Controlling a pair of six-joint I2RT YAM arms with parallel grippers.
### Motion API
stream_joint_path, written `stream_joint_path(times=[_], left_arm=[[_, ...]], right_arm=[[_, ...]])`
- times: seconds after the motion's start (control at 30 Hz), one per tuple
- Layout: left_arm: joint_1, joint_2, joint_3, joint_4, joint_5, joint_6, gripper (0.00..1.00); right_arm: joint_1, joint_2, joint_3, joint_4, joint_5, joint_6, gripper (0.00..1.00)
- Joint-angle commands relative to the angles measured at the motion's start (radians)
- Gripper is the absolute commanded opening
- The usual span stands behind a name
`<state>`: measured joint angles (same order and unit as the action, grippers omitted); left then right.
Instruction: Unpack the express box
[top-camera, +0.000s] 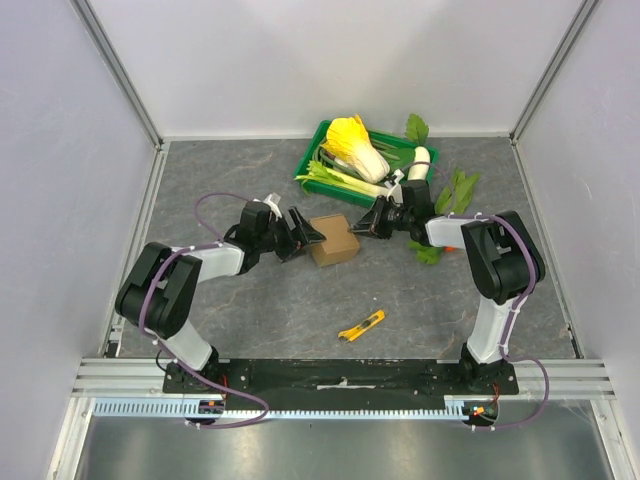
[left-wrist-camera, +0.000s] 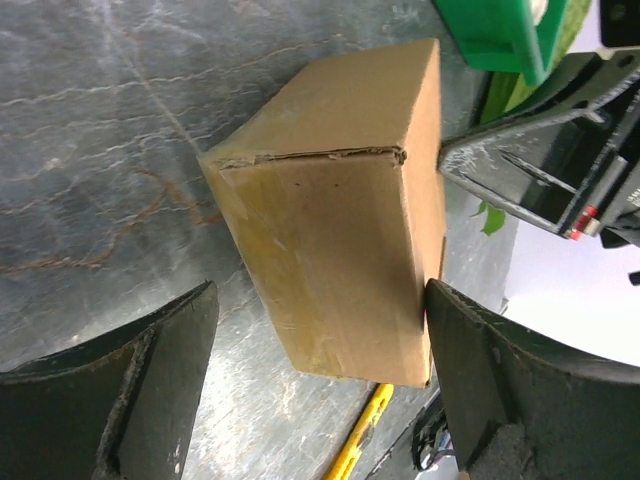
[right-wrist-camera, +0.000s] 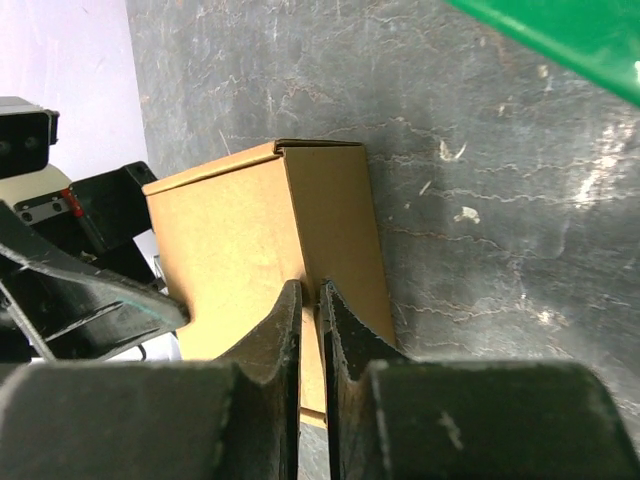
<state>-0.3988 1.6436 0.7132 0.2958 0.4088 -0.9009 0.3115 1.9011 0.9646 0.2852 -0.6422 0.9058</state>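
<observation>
The express box (top-camera: 334, 240), a small brown cardboard box with its lid down, sits on the grey table between my two grippers. My left gripper (top-camera: 308, 232) is open at its left end. In the left wrist view the box (left-wrist-camera: 330, 200) lies between the spread fingers of the left gripper (left-wrist-camera: 320, 300), and the right finger touches its side. My right gripper (top-camera: 362, 222) is at the box's right end. In the right wrist view the box (right-wrist-camera: 230, 250) shows its top edge, and the right gripper (right-wrist-camera: 312, 290) is pinched nearly shut on that cardboard edge.
A green crate (top-camera: 312, 158) with cabbage (top-camera: 357, 147) and leeks stands just behind the box. Loose leafy greens (top-camera: 455, 190) lie behind the right arm. A yellow utility knife (top-camera: 361, 325) lies on the table in front of the box.
</observation>
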Motion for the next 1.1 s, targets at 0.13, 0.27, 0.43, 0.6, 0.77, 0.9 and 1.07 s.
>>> stream_joint_path(times=[0.13,0.27,0.43,0.6,0.77,0.9,1.07], left_arm=[[0.000,0.059,0.014,0.147,0.105,-0.036,0.89],[0.000,0.107,0.043,0.199,0.157,-0.058,0.82],[0.000,0.119,0.060,0.210,0.179,-0.078,0.63],[0.000,0.042,0.112,-0.043,0.121,0.006,0.49],[0.000,-0.063,0.239,-0.420,-0.039,0.175,0.45],[0.002,-0.136,0.353,-0.708,-0.174,0.276,0.45],[0.002,-0.165,0.488,-1.076,-0.372,0.382,0.45]], right_arm=[[-0.014,0.065,-0.046,-0.139,0.130,-0.061,0.14],[-0.012,0.061,-0.043,-0.142,0.125,-0.062,0.15],[-0.014,0.044,-0.038,-0.156,0.133,-0.071,0.15],[-0.012,-0.031,-0.017,-0.220,0.160,-0.079,0.31],[-0.012,-0.163,0.092,-0.389,0.274,-0.119,0.67],[-0.012,-0.221,0.203,-0.533,0.375,-0.165,0.77],[-0.008,-0.289,0.235,-0.612,0.456,-0.228,0.77]])
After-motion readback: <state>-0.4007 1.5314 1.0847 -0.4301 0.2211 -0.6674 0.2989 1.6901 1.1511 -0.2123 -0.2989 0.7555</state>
